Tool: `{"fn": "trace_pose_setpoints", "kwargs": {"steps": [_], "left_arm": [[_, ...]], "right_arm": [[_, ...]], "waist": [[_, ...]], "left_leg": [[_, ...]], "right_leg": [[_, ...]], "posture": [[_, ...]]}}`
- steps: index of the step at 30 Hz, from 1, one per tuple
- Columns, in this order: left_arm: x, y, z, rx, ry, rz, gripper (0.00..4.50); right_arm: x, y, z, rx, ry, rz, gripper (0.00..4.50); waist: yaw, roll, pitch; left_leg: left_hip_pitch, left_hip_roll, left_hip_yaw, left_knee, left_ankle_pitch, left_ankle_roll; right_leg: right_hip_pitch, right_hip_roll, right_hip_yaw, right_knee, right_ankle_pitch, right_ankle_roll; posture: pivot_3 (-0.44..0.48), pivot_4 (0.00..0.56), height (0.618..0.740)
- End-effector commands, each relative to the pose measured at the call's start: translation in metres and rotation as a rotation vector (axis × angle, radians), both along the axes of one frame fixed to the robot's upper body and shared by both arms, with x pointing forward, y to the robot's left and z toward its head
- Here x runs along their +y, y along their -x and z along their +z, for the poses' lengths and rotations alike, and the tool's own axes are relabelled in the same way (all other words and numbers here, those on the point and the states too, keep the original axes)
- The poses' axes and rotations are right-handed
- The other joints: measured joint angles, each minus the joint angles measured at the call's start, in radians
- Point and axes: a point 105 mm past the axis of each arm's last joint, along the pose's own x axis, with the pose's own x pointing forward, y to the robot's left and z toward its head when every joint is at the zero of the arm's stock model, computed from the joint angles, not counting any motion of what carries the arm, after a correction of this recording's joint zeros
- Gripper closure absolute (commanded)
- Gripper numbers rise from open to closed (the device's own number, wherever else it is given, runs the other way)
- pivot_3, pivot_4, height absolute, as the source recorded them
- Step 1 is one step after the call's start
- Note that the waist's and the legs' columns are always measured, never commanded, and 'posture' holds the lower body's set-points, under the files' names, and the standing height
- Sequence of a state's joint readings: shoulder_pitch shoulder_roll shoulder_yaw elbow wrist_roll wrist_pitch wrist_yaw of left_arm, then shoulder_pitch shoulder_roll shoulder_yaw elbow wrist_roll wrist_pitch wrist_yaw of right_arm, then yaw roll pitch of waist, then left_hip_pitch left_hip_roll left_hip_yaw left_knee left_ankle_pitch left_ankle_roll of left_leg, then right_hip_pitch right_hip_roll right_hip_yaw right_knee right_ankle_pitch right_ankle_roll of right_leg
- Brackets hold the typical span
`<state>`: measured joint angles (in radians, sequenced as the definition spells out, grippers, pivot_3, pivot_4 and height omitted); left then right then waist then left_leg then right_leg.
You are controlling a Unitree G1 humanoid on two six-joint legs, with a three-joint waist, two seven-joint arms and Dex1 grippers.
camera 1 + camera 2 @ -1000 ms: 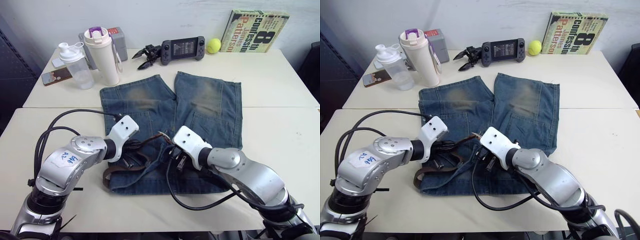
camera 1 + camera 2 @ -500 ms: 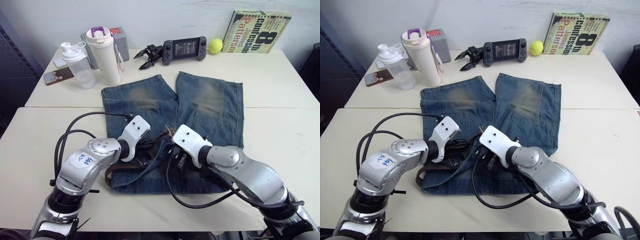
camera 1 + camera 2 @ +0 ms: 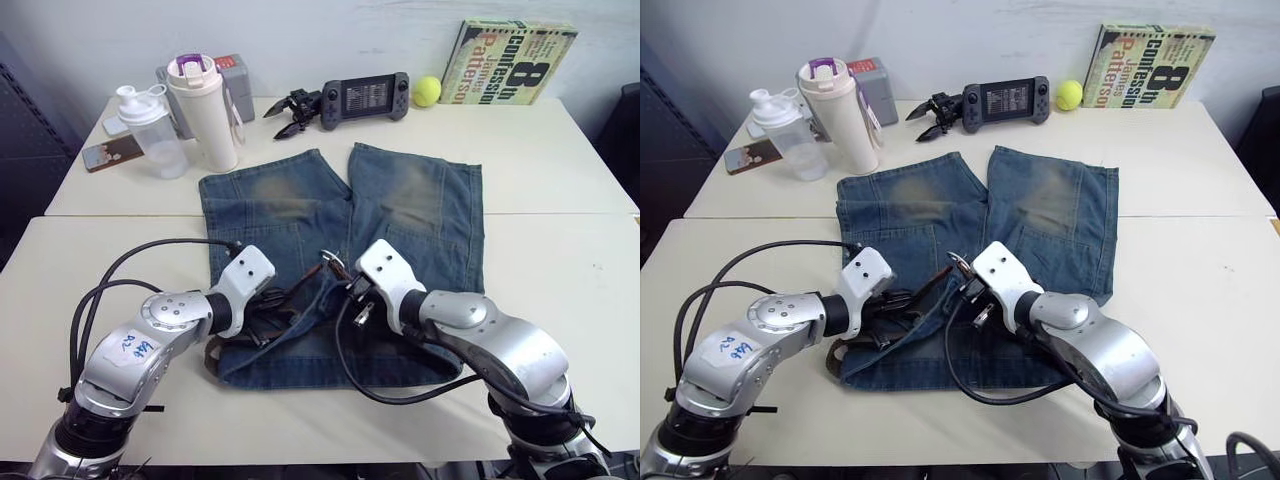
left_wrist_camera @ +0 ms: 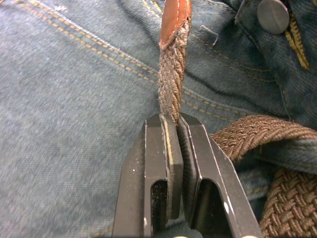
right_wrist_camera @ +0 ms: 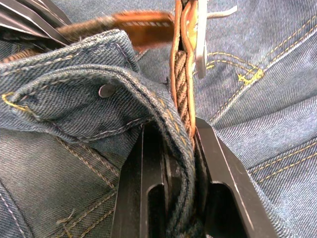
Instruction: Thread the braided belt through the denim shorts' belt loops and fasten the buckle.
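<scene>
Counter (image 3: 560, 180): two pale cream tops set edge to edge, the seam running under the shorts' legs; a white wall behind, a dark panel at far left.
Phone (image 3: 105, 152): far left of the shorts, at the back, beside the bottles.
Clear bottle (image 3: 150, 130): left of the shorts' leg hems, white lid.
White bottle (image 3: 203, 110): just right of the clear one, purple lid, a grey box (image 3: 236, 72) behind it.
Shorts (image 3: 410, 215): flat at the counter's middle, waistband nearest the robot, legs pointing to the wall; brownish worn patches on both legs.
Left gripper (image 4: 173, 126): over the shorts' left waistband, fingers clamped together on the belt's braided part a little below its tan tip.
Belt (image 3: 262, 335): dark-brown braid bunched along the shorts' waistband on the left, running up towards the fly.
Right gripper (image 5: 171, 136): at the shorts' fly, closed on a fold of waistband denim and the belt's leather end together.
Buckle (image 5: 200, 34): silver metal at that leather end, just past the right gripper's fingertips, above the shorts' front.
Black clip (image 3: 291, 108): behind the shorts, touching the game console.
Game console (image 3: 365, 97): behind the shorts, near the wall.
Ball (image 3: 427, 91): yellow-green, right of the console.
Book (image 3: 512, 62): leaning on the wall, behind and right of the shorts.
</scene>
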<state>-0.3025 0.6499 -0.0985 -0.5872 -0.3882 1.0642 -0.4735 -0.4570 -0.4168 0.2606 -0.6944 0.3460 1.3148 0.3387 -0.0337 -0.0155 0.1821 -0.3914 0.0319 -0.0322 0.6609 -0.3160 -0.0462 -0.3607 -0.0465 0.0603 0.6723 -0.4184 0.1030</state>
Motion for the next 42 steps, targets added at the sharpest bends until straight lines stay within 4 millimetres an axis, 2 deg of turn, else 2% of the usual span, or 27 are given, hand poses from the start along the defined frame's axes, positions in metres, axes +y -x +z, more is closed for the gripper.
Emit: {"fn": "trace_pose_setpoints", "kwargs": {"steps": [1,9,13,21,35,42], "left_arm": [[0.000,0.001,0.006,-0.022,-0.005,-0.002,4.50],[-0.008,-0.002,0.009,-0.032,0.001,-0.013,4.50],[-0.017,-0.001,0.012,-0.040,0.015,-0.039,4.50],[-0.019,-0.005,0.015,-0.040,0.017,-0.034,4.50],[-0.011,-0.002,0.029,-0.101,-0.001,-0.041,4.50],[-0.020,0.000,0.036,-0.121,0.012,-0.065,4.50]], "right_arm": [[0.000,0.000,0.008,-0.022,-0.037,0.003,4.49],[0.001,0.000,0.009,-0.039,-0.002,0.018,4.49],[0.008,0.003,0.006,-0.048,0.032,0.044,4.49],[0.018,0.007,0.008,-0.060,0.045,0.082,4.49],[0.004,0.002,0.000,-0.038,0.080,0.038,4.49],[0.004,0.003,-0.002,-0.033,0.091,0.044,4.49]], "waist": [[0.001,0.000,0.000],[0.002,0.000,0.000],[0.002,0.000,0.000],[0.001,0.000,0.000],[0.002,0.000,0.000],[0.002,0.000,0.000]], "left_leg": [[0.000,0.000,0.000,0.000,0.000,0.000],[0.000,0.000,0.000,0.000,0.000,0.000],[0.000,0.000,0.000,0.000,0.000,0.000],[0.000,0.000,0.000,0.000,0.000,0.000],[0.000,0.000,0.000,0.000,0.000,0.000],[0.000,0.000,0.000,0.000,0.000,0.000]], "right_leg": [[0.000,0.000,0.000,0.000,0.000,0.000],[0.000,0.000,0.000,0.000,0.000,0.000],[0.000,0.000,0.000,0.000,0.000,0.000],[0.000,0.000,0.000,0.000,0.000,0.000],[0.000,0.000,0.000,0.000,0.000,0.000],[0.000,0.000,0.000,0.000,0.000,0.000]], "posture": [[0.000,0.150,0.739],[0.000,0.150,0.739],[0.000,0.150,0.739],[0.000,0.150,0.739],[0.000,0.150,0.739],[0.000,0.150,0.739]]}}
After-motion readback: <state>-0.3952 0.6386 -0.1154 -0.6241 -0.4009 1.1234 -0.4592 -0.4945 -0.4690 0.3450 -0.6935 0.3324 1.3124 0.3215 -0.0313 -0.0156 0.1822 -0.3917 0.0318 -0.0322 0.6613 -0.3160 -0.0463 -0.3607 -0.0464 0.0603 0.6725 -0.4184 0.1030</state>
